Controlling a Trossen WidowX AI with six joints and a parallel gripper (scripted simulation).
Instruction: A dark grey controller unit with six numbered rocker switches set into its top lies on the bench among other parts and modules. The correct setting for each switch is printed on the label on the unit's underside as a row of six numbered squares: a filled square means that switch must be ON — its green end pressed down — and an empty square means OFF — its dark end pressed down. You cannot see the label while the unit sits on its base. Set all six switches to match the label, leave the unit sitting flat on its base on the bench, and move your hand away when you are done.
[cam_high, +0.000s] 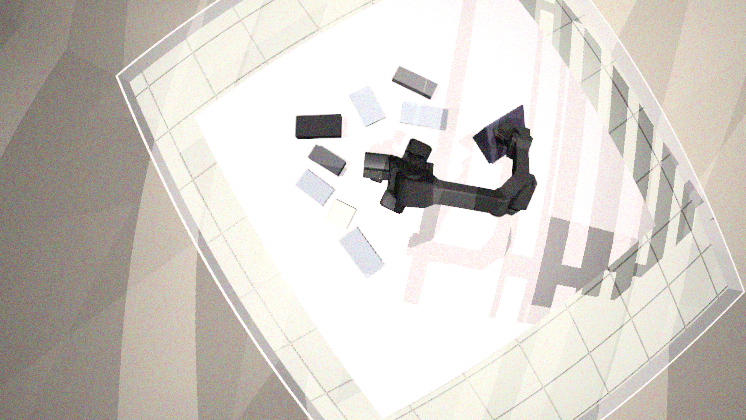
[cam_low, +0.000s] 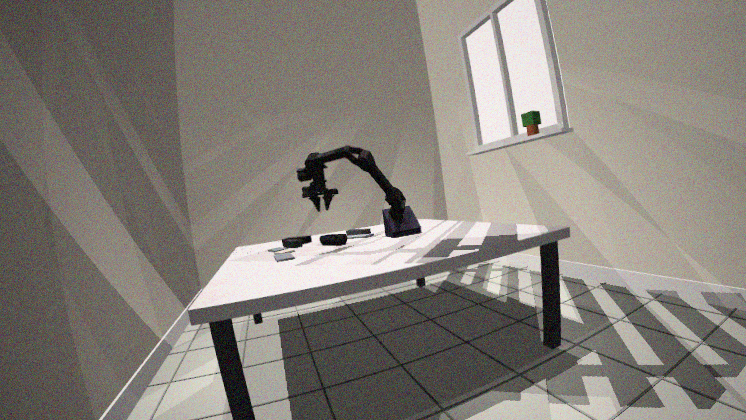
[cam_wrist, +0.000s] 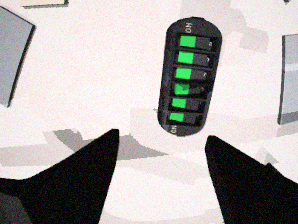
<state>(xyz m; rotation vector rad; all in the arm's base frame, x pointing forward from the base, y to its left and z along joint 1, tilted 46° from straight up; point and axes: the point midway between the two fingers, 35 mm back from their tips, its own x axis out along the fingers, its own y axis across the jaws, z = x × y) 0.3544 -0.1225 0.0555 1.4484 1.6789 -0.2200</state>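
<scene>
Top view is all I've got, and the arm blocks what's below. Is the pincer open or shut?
Observer: Open; its fingertips stand well apart in the wrist view.
Operator: Down on the bench?
Observer: No, the exterior view shows the tips hanging above the bench.
Operator: And the unit's switches?
Observer: In the wrist view, all six on the unit show green on the picture's left side.

From here I see open air between the black gripper's parted fingertips (cam_low: 323, 210) and the white tabletop (cam_high: 469, 333) (cam_low: 313, 276). Flat pale-blue rectangular plates (cam_high: 423, 115) (cam_wrist: 11, 55) flank the dark, round-ended switch unit (cam_wrist: 190, 75), with bare gaps on either side.
</scene>
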